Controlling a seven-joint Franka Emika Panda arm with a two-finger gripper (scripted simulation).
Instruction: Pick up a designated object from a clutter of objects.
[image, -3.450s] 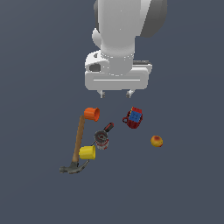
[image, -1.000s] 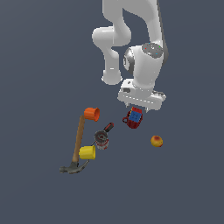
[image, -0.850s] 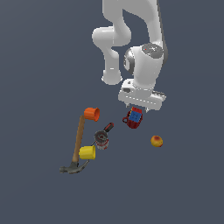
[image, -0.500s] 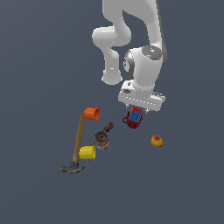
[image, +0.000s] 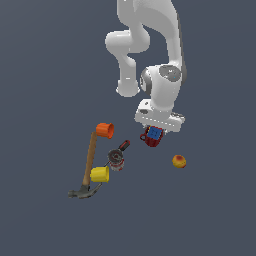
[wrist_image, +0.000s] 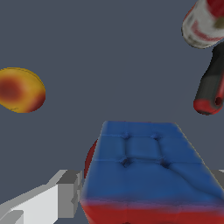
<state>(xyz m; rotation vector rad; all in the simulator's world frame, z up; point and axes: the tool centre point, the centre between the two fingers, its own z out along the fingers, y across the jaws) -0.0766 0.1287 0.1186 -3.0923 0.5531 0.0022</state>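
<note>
The designated object, a small blue cube (image: 154, 133) with dark grid lines, sits against the dark red mug (image: 148, 141) in the clutter of objects. My gripper (image: 155, 130) stands straight down over it, its body hiding the cube's upper part. The wrist view is filled by the cube (wrist_image: 144, 162), blue on its upper face and red on the face nearest the camera. One grey finger (wrist_image: 65, 197) stands beside one side and the other finger shows at the opposite edge. A sliver of the mug (wrist_image: 89, 159) peeks out behind the cube. The gripper is still open around the cube.
An orange-red round fruit (image: 179, 161) lies to the exterior view's right of the mug. On the other side lie a red-grey tool (image: 119, 156), an orange cup (image: 105, 130), a yellow cup (image: 100, 174) and a wooden-handled hammer (image: 90, 161). The fruit (wrist_image: 19, 89) and tool (wrist_image: 210, 87) also appear in the wrist view.
The arm came down from high above the clutter onto the cube. Over the last second it has been moving down there.
</note>
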